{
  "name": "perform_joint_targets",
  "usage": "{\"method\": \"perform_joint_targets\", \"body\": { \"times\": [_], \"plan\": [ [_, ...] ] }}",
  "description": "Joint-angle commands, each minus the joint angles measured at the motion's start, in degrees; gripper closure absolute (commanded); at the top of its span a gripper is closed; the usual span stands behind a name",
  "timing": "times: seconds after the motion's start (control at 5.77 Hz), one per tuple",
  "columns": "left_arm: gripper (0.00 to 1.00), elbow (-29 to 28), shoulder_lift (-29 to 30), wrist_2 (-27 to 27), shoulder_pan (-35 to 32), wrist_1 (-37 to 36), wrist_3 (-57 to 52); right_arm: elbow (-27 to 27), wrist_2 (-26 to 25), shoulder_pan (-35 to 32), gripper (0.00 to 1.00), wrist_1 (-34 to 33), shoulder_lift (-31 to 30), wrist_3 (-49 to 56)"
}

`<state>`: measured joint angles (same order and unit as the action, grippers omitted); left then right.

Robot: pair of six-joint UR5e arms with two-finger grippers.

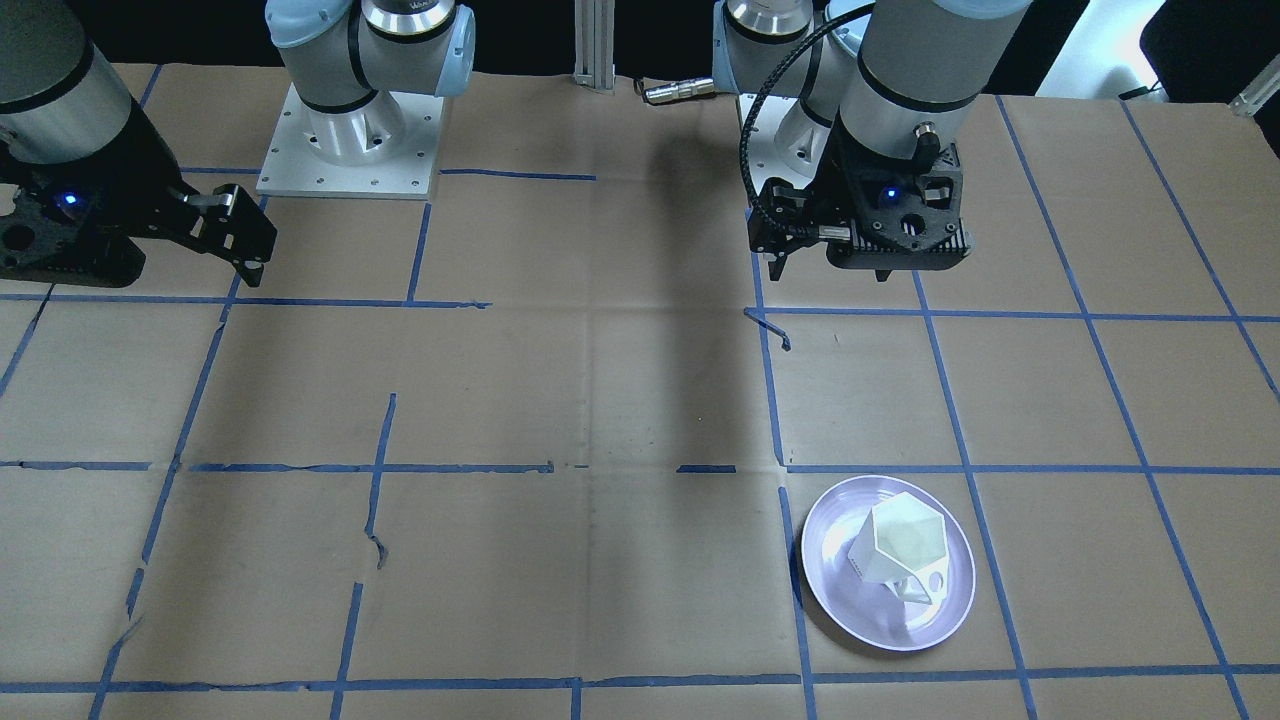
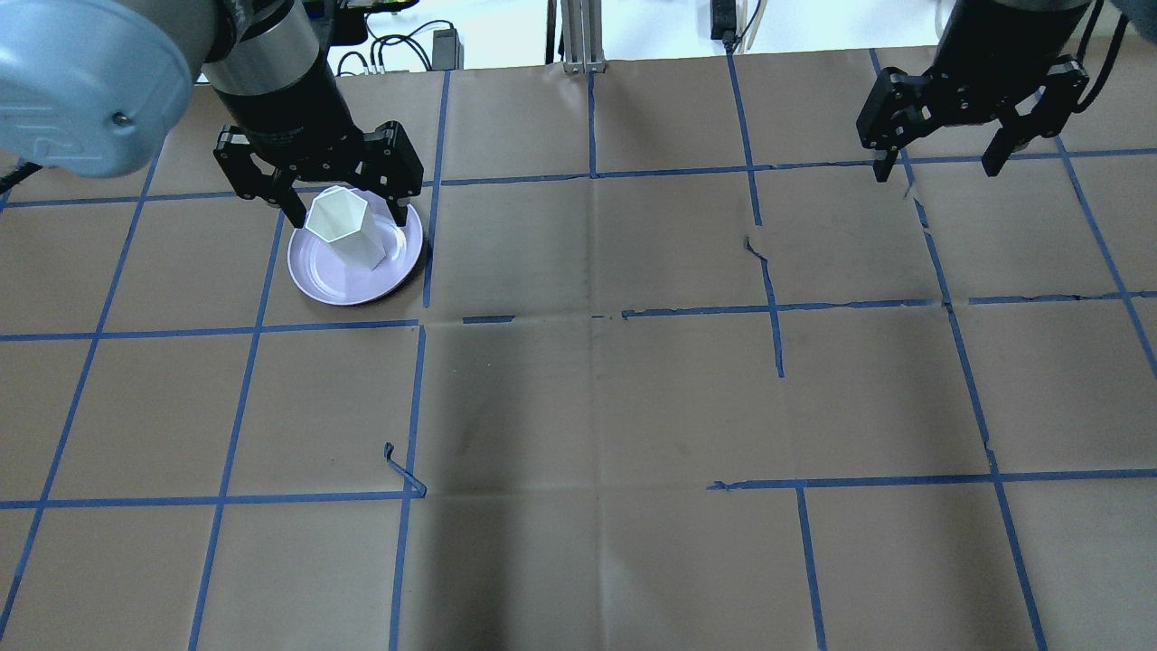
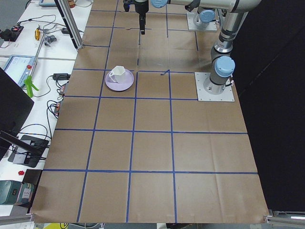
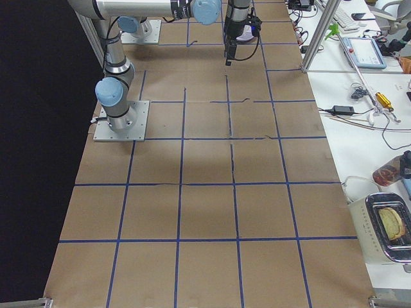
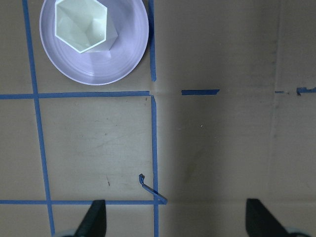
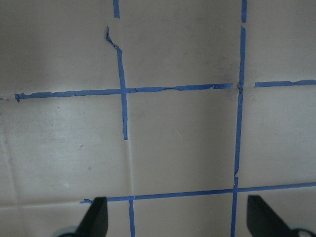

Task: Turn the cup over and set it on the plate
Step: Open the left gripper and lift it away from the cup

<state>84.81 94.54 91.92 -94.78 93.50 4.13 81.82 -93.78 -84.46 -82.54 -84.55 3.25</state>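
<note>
The white faceted cup (image 1: 905,545) stands upright on the pale lavender plate (image 1: 830,590), hexagonal rim open upward and handle toward the operators' side. It also shows in the overhead view (image 2: 339,226) on the plate (image 2: 316,276), and in the left wrist view (image 5: 81,24) on the plate (image 5: 113,64). My left gripper (image 2: 348,217) is open, empty and raised well above the table, on the robot's side of the plate; its fingertips (image 5: 94,219) frame bare paper. My right gripper (image 2: 936,170) is open and empty, far off at the other side.
Brown paper with a grid of blue tape (image 2: 592,316) covers the table. A curled loose tape end (image 2: 402,470) sticks up near the left middle. The arm base plates (image 1: 350,140) stand at the robot's edge. Cables and tools (image 3: 43,38) lie on a side bench beyond the table.
</note>
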Motion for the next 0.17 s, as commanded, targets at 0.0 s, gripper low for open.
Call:
{"method": "perform_joint_targets", "body": {
  "times": [0.0],
  "plan": [
    [0.01, 0.09, -0.24, -0.08, 0.04, 0.01, 0.00, 0.00, 0.00, 0.00, 0.00, 0.01, 0.00, 0.00]
  ]
}}
